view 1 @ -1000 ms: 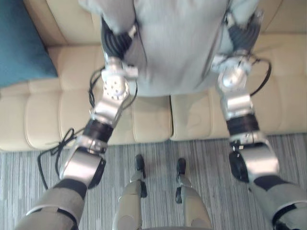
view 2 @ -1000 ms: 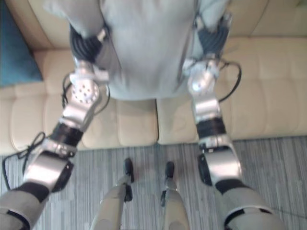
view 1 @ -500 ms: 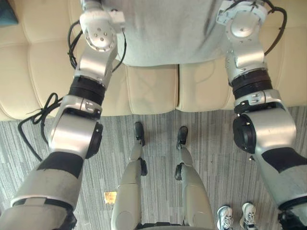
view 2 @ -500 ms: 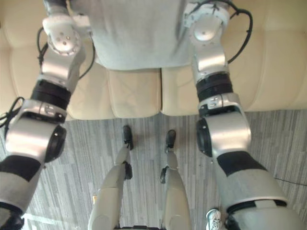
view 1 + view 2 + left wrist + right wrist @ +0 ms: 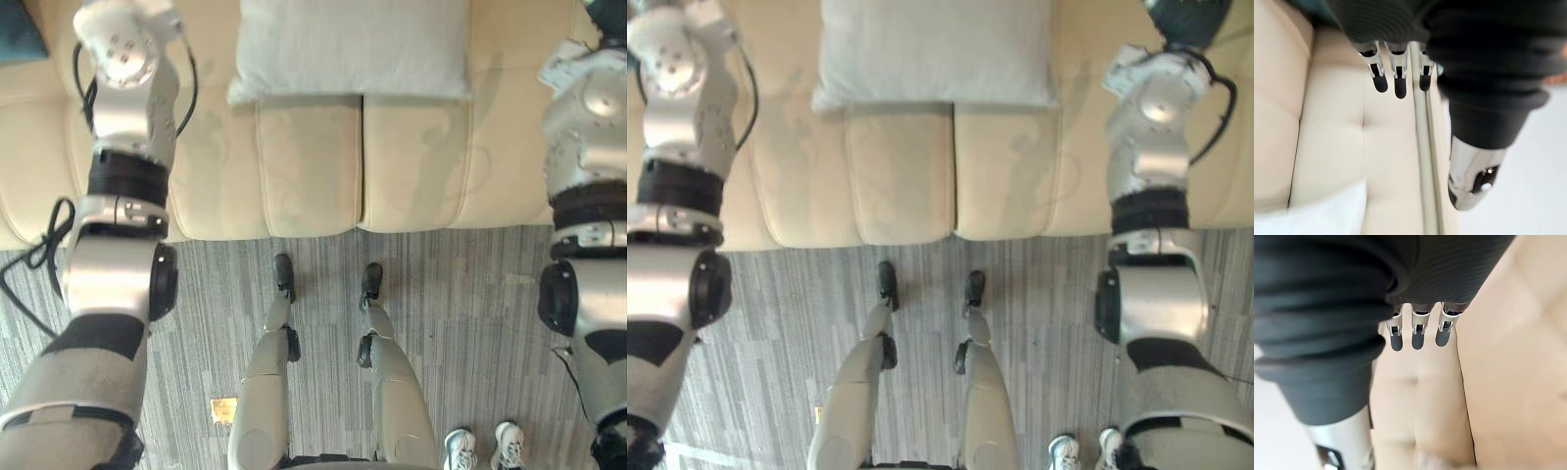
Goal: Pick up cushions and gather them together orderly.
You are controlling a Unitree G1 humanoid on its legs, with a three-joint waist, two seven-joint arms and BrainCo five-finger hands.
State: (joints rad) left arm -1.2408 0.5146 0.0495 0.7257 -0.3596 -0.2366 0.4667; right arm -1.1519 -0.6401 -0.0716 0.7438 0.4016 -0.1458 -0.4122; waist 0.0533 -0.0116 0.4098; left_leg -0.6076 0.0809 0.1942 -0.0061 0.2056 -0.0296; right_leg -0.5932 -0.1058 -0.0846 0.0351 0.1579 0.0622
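A light grey cushion leans against the backrest of the cream sofa, at the back of the seat, straddling the seam between two seat pads. Both arms are spread wide, one on each side of it and apart from it. My left hand hangs over the sofa with straight fingers and nothing in it; a white corner of the cushion shows past it. The right hand is likewise open and empty above the beige upholstery. A teal cushion sits at the far left of the sofa.
The sofa's front edge meets a grey striped carpet. A person's white shoes stand on the carpet at the lower right. A small yellowish scrap lies on the floor at the lower left.
The grey cushion, held up between both hands a second ago, now rests on the sofa seat. Both hands have let go, opened and moved apart sideways. The camera's view has shifted too.
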